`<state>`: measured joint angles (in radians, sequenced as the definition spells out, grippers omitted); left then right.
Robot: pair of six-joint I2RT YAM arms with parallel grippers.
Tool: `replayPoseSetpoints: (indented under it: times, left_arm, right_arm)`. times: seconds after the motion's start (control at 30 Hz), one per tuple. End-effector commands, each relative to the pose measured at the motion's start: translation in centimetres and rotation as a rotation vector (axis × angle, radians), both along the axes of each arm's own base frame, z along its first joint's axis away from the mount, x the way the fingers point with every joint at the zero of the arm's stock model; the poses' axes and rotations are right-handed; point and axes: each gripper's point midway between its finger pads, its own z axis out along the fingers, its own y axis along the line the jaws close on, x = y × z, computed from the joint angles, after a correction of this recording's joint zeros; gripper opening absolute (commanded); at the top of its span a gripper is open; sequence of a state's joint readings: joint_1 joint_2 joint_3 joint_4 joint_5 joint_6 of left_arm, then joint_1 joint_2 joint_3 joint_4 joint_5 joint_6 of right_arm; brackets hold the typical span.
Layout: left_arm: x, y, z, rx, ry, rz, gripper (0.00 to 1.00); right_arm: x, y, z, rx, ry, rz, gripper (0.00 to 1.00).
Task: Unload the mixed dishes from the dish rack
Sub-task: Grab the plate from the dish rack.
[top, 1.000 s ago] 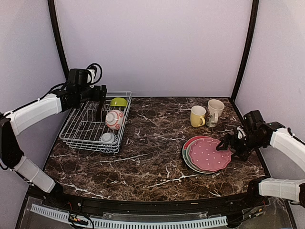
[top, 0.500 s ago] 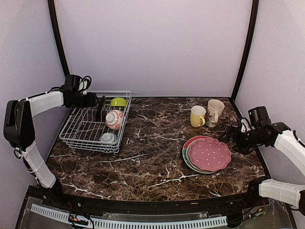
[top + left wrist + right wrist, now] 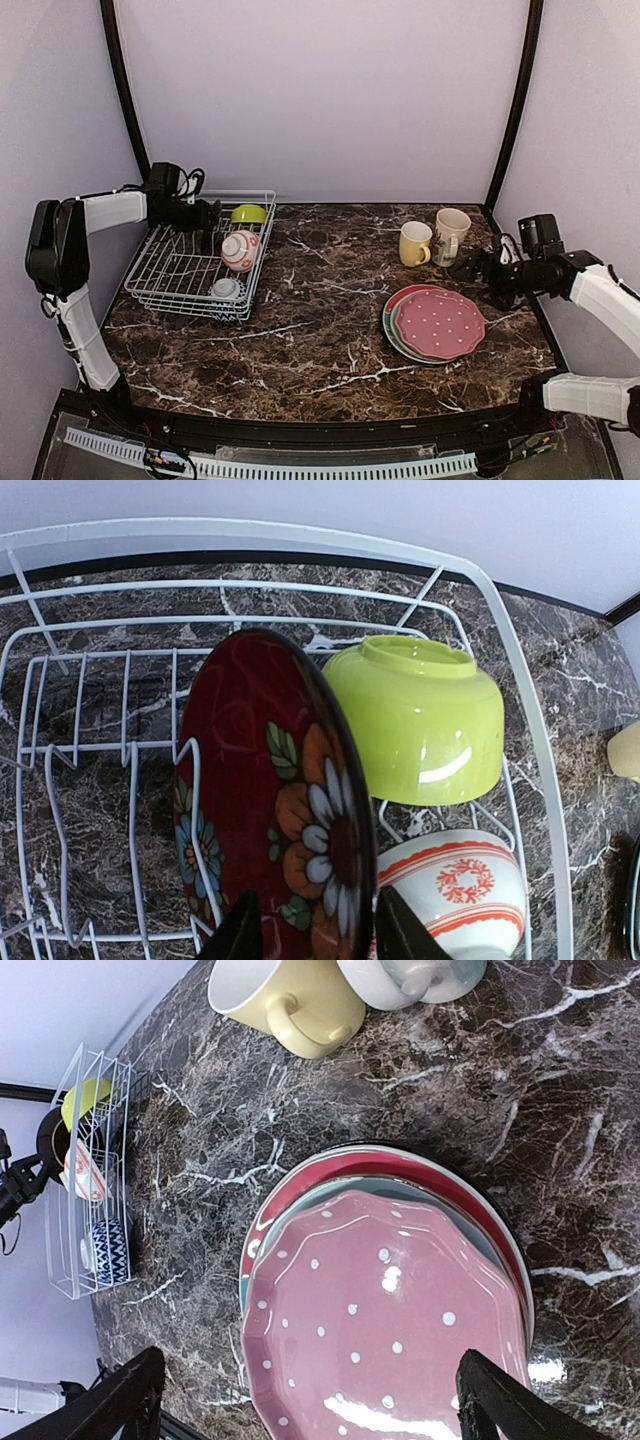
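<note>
The dish rack (image 3: 170,270) (image 3: 505,640) stands at the back left. A red floral plate (image 3: 207,234) (image 3: 260,780) stands upright on edge in it. Beside the plate lie a lime-green bowl (image 3: 249,213) (image 3: 420,720), a red-and-white bowl (image 3: 240,250) (image 3: 450,890) and a small striped bowl (image 3: 227,288). My left gripper (image 3: 204,216) (image 3: 320,940) has its jaws partly closed on either side of the plate's rim; contact does not show. My right gripper (image 3: 480,278) (image 3: 310,1390) hangs open and empty above the pink dotted plate (image 3: 437,324) (image 3: 380,1300).
The pink dotted plate tops a stack of plates on the right of the marble table (image 3: 320,320). A yellow mug (image 3: 414,243) (image 3: 280,1000) and a cream patterned mug (image 3: 450,233) (image 3: 410,975) stand behind the stack. The rack's raised wire side runs close to the bowls.
The left gripper has come in over the rack and its jaws have narrowed around the floral plate. The right gripper has drawn back from the plate stack toward the far side.
</note>
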<state>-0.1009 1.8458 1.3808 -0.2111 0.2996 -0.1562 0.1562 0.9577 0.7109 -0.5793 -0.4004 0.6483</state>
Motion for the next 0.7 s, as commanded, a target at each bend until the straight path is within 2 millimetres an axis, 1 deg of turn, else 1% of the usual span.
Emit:
replayPoseSetpoints:
  times: [0.0,0.07,0.13,0.3,0.43,0.5,0.6,0.63,0.67]
  left_arm:
    - [0.1,-0.3,-0.3,0.012,0.033,-0.032,0.30]
    - [0.2,-0.2,-0.4,0.025,0.034,-0.030,0.26]
    - [0.3,0.0,-0.4,0.037,0.034,-0.029,0.22]
    - [0.2,0.2,0.1,0.060,0.037,-0.029,0.12]
    - [0.2,0.4,1.4,0.068,0.012,-0.026,0.04]
    - [0.0,0.5,2.2,0.077,-0.005,-0.023,0.02]
    - [-0.2,0.9,3.4,0.094,-0.030,-0.014,0.01]
    - [-0.4,1.0,4.3,0.095,-0.047,-0.013,0.01]
    - [-0.5,1.0,4.6,0.098,-0.055,-0.011,0.01]
  right_arm:
    - [1.7,0.8,1.9,0.045,-0.063,0.017,0.99]
    - [1.9,1.0,2.1,0.051,-0.067,0.024,0.99]
    - [2.4,1.1,2.7,0.046,-0.087,0.028,0.99]
    - [3.6,0.3,5.4,-0.042,-0.146,0.042,0.99]
    - [4.2,-0.7,7.5,-0.110,-0.200,0.027,0.99]
    - [4.4,-1.3,8.1,-0.137,-0.214,0.001,0.99]
    - [4.4,-2.5,8.0,-0.158,-0.187,-0.080,0.99]
    - [4.4,-2.5,8.0,-0.158,-0.187,-0.087,0.99]
    - [4.4,-2.5,8.0,-0.157,-0.188,-0.087,0.99]
